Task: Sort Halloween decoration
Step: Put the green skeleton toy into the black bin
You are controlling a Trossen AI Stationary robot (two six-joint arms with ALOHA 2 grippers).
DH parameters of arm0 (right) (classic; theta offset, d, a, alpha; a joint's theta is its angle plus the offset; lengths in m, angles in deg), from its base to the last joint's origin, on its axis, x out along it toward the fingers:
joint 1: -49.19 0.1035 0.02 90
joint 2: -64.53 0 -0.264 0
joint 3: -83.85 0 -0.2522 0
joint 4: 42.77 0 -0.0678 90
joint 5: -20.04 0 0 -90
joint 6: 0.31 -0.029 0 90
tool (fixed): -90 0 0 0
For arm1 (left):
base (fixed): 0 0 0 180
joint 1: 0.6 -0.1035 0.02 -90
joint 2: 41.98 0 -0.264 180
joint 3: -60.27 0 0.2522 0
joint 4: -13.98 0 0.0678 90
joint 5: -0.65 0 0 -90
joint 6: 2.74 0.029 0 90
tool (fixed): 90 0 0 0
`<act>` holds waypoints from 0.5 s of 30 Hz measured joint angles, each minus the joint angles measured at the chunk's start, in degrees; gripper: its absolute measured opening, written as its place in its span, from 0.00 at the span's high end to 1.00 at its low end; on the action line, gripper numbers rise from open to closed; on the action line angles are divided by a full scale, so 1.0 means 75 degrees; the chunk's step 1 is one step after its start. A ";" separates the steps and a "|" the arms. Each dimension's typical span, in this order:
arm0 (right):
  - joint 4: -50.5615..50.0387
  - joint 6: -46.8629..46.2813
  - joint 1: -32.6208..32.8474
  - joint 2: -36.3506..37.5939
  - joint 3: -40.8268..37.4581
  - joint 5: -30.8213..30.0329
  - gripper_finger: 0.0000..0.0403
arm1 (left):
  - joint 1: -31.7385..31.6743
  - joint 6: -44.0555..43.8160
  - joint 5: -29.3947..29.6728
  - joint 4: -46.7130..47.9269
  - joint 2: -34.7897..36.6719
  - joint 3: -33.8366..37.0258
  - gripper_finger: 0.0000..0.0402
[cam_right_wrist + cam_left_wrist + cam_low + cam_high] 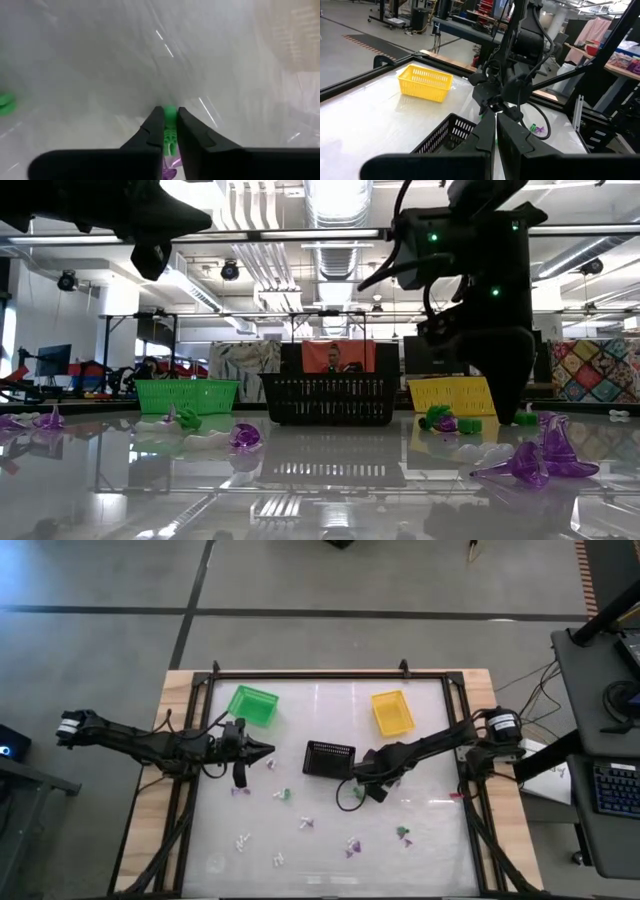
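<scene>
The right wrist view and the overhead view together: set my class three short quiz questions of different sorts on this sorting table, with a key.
1. True or false: the right gripper has a small green plastic trinket between its fingers.
2. Multiple choice: in the high view, which open-weave plastic basket lies nearest the right gripper? A) green basket B) black basket C) yellow basket
3. Fill in: the left gripper hangs over the glossy white table with its fingers ____ and nothing between them.

Key: 1 true; 2 B; 3 shut.
</scene>
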 joint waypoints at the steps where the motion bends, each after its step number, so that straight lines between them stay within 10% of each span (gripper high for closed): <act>1: 0.0006 0.0000 0.0000 0.0002 0.0000 0.0000 0.96 | -0.0002 0.0000 0.0001 0.0000 0.0000 -0.0003 1.00; 15: 0.0055 0.0032 -0.0003 0.1243 0.0035 -0.0183 0.97 | 0.0001 0.0000 0.0001 0.0008 -0.0015 0.0000 1.00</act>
